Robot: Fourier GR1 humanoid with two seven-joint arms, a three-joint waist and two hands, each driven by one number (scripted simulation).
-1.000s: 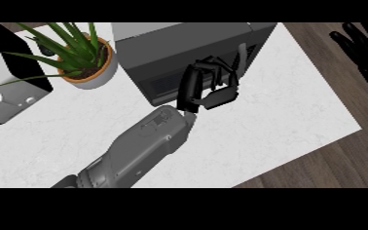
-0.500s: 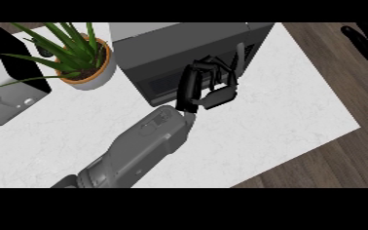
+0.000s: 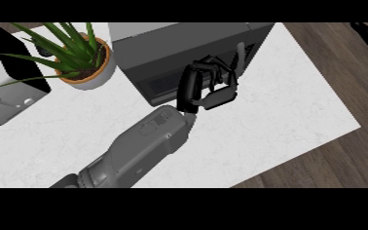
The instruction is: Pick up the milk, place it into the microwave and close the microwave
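On counter (image 3: 287, 112): one microwave (image 3: 179, 44), one potted plant (image 3: 84, 63); left hand (image 3: 208, 90) curled against microwave.

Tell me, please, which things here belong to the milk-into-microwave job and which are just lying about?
Belonging to the job:
- dark grey box-shaped microwave
- black left robot hand, at the microwave's front
- the milk does not show in this view

Just lying about:
- green spiky plant in a round orange pot
- black-and-grey object at the left edge, too cut off to name

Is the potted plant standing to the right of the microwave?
No, the potted plant stands on the counter to the left of the microwave.
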